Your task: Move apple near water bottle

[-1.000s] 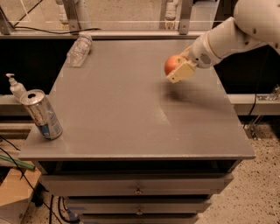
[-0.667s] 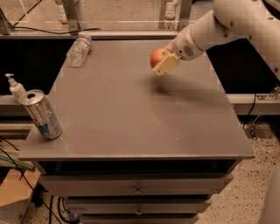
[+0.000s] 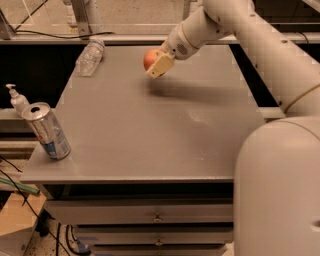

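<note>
We see a plain grey table [image 3: 150,135] with a matte top under soft, even light that casts only faint shadows. Under its front edge sit three grey drawers [image 3: 100,212], the upper two with small round knobs [image 3: 157,218]. Behind the table runs a pale metal rail [image 3: 125,38], with upright metal posts [image 3: 82,15] rising from it and a dark cable [image 3: 50,34] trailing along it. Dark gaps lie on both sides of the table. At lower left we make out a cardboard box [image 3: 12,225], loose cables [image 3: 10,167] and speckled floor [image 3: 42,242]. The claw [image 3: 154,62] hangs above the table's far half, closed round the apple [image 3: 149,57].
</note>
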Robot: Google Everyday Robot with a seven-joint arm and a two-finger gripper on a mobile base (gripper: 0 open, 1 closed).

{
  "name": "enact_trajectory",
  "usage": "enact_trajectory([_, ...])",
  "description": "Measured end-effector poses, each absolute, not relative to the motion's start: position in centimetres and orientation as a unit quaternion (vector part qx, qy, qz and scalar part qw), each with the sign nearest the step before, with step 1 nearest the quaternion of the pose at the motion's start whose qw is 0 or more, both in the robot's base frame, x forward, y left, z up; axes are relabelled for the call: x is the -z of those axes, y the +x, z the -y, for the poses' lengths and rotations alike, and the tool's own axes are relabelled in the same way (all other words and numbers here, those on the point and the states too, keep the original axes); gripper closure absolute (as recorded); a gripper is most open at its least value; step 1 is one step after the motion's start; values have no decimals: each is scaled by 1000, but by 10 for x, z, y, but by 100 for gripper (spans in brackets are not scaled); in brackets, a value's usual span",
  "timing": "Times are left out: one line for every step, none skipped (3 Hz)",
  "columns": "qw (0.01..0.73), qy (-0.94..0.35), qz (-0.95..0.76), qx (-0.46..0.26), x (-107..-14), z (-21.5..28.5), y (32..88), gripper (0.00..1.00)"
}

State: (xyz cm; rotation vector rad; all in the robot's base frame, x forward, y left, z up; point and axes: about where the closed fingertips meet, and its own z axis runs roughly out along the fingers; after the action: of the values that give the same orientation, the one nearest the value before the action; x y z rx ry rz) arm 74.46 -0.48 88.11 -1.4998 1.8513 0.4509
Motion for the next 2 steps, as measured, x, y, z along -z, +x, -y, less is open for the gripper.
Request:
enact_trajectory([352, -588, -701, -196, -876, -33, 761, 100])
enact_trajectory([359, -592, -687, -218, -871, -66, 771, 100])
